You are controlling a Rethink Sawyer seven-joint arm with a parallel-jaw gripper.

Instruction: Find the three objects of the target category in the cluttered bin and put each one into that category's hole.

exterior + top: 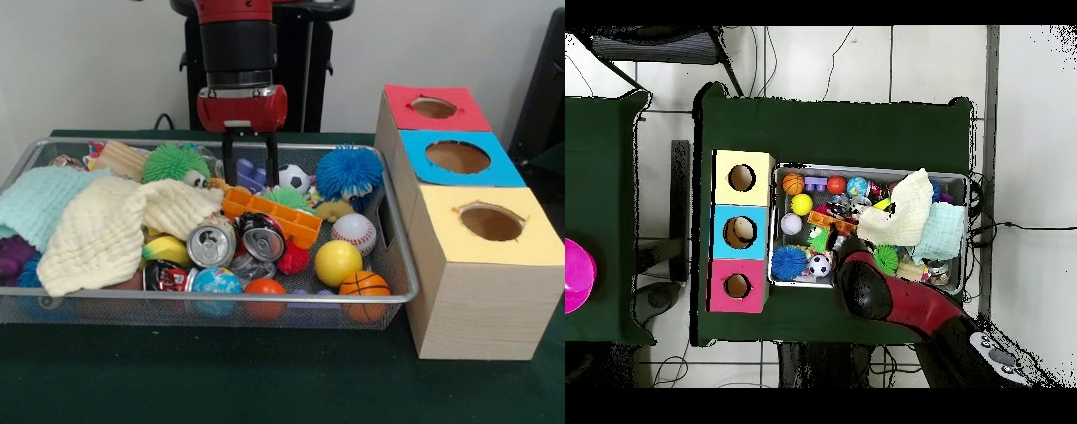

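The wire mesh bin [399, 231] is full of toys, and it also shows in the overhead view [865, 167]. My gripper [250, 179] hangs open at the bin's back middle, with its fingers [229, 163] on either side of a blue-purple block [250, 173] and holding nothing. The hole [433, 108] is in the red-topped box, farthest along the row on the right; it also shows in the overhead view [737, 286]. There my arm [868, 287] covers the gripper.
A blue-topped box [457, 156] and a yellow-topped box [491, 223] stand beside the red one. The bin holds a soccer ball [296, 179], baseball [354, 233], yellow ball [338, 262], basketball [364, 284], blue spiky ball [350, 172], three cans [211, 244], an orange tray [270, 215] and cloths [115, 225].
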